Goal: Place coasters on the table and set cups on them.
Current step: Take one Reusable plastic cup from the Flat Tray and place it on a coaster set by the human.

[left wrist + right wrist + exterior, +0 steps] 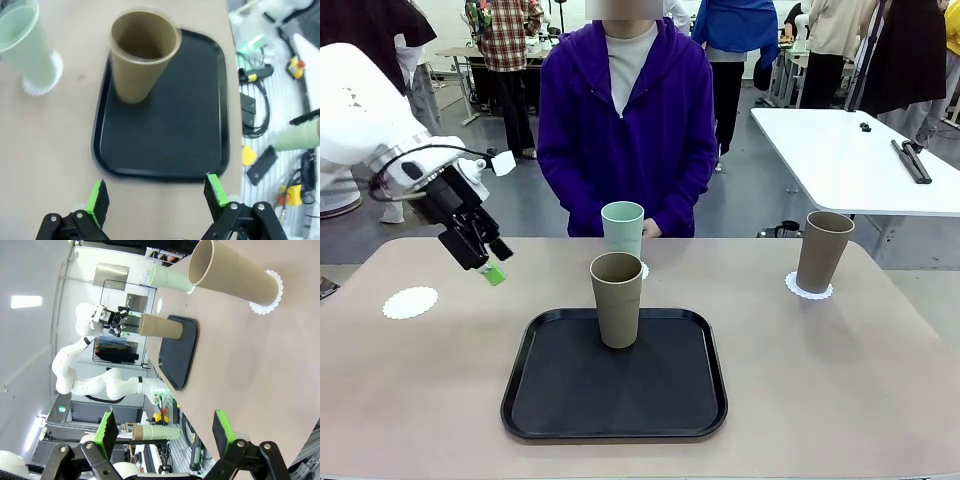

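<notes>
My left gripper (492, 262) hangs open and empty above the table (840, 380), left of the tray. In its wrist view the left gripper (156, 196) looks down at a brownish-taupe cup (140, 55) standing upright on the black tray (165, 135). That cup (617, 298) sits at the tray's far edge. Behind it a mint green cup (622, 230) stands on a coaster (644, 270). A second taupe cup (823, 250) stands on a coaster (809, 289) at the right. A bare coaster (410, 302) lies at the left. My right gripper (164, 429) is open near the right-hand cup (235, 275).
A person in a purple hoodie (625, 130) stands at the far side of the table, close behind the mint cup. The black tray (615, 385) takes up the middle front. A white table (850, 160) stands off to the back right.
</notes>
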Robot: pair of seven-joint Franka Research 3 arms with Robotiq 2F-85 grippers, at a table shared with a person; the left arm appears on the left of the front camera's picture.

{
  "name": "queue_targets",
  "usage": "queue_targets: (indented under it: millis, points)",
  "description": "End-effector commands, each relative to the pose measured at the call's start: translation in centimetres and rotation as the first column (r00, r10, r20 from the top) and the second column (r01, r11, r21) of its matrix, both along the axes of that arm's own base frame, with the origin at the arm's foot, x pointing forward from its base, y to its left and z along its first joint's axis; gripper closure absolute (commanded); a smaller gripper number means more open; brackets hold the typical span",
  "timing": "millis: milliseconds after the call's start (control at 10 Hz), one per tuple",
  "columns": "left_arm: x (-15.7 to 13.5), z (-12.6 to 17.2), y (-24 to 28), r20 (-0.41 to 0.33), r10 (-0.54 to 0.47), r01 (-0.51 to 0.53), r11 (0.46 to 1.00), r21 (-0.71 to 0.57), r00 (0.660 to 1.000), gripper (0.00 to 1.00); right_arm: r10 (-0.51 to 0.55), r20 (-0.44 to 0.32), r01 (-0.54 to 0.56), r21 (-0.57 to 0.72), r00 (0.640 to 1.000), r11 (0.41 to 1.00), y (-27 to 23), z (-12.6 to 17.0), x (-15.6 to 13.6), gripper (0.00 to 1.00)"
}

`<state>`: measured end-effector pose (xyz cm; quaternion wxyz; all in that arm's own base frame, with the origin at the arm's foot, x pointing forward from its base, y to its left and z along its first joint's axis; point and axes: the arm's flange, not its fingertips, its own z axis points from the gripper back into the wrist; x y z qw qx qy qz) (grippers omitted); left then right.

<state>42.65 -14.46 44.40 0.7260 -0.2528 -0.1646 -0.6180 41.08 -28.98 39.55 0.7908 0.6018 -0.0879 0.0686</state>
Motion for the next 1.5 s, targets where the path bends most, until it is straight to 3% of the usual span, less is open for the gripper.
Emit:
queue_targets:
  millis: [0,200,300,500,800,1000,1100,1400]
  points:
    - [-0.2,-2.7,2.0,0.122,-0.249,0.276,0.898,-0.342,0.961,0.0,-0.001,-0.006,0.001,-0.001,1.0,1.0,-0.1,0.1,0.2,0.0]
    - [-0.3,-5.4,4.2,0.271,-0.2,0.316,0.802,-0.507,0.942,0.0,-0.001,-0.006,0.001,-0.001,1.0,1.0,-0.1,0.1,0.2,0.0]
    - [-0.1,-6.6,4.6,0.287,-0.159,0.304,0.756,-0.579,0.945,0.0,-0.001,-0.006,0.001,-0.001,1.0,1.0,-0.1,0.1,0.2,0.0]
    - [1.1,-9.3,4.1,0.236,-0.11,0.238,0.738,-0.631,0.966,0.0,-0.001,-0.006,0.001,-0.001,1.0,1.0,-0.1,0.1,0.2,0.0]
    - [3.0,-11.5,2.8,0.138,-0.015,0.101,0.759,-0.643,0.99,0.0,-0.001,-0.006,0.001,-0.001,1.0,1.0,-0.1,0.1,0.2,0.0]
    - [3.8,-11.6,2.4,0.121,-0.005,0.079,0.778,-0.624,0.993,0.0,-0.001,-0.006,0.001,-0.001,1.0,1.0,-0.1,0.1,0.2,0.0]
    - [2.8,-12.5,3.1,0.144,-0.041,0.125,0.755,-0.643,0.989,0.0,-0.001,-0.006,0.001,-0.001,1.0,1.0,-0.1,0.1,0.2,0.0]
    - [3.3,-12.5,2.7,0.13,-0.031,0.107,0.766,-0.634,0.991,0.0,-0.001,-0.006,0.001,-0.001,1.0,1.0,-0.1,0.1,0.2,0.0]
